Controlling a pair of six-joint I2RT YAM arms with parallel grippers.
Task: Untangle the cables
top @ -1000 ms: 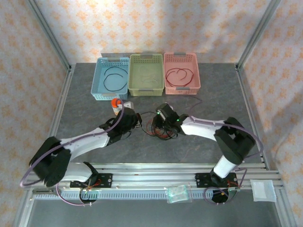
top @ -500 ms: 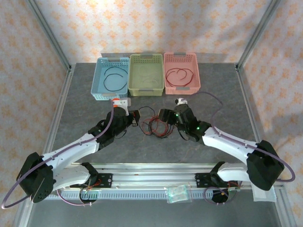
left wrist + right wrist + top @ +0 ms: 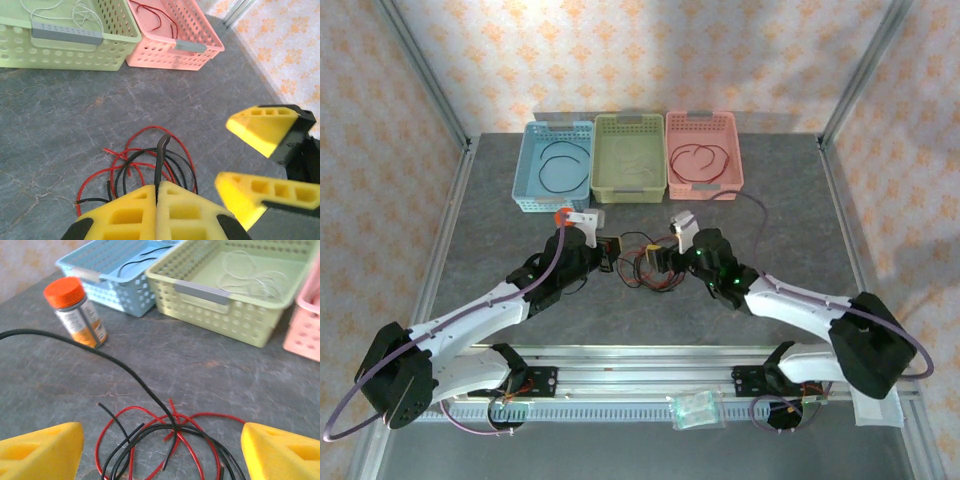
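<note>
Three plastic baskets stand side by side, touching, at the far edge of the grey marbled counter (image 3: 500, 250): a blue basket (image 3: 552, 205) on the left, a green basket (image 3: 630, 193) in the middle and a pink basket (image 3: 705, 188) on the right. Each has perforated walls and a grey handle bar on its near rim. A small bottle (image 3: 77, 315) with an orange cap stands upright just in front of the blue one. Aluminium posts (image 3: 425, 75) frame the counter, with floral wallpaper (image 3: 640, 50) behind. On the near rail (image 3: 640, 365) lies a clear plastic bag (image 3: 697, 410), and a white pad (image 3: 877, 403) sits at its right end.
</note>
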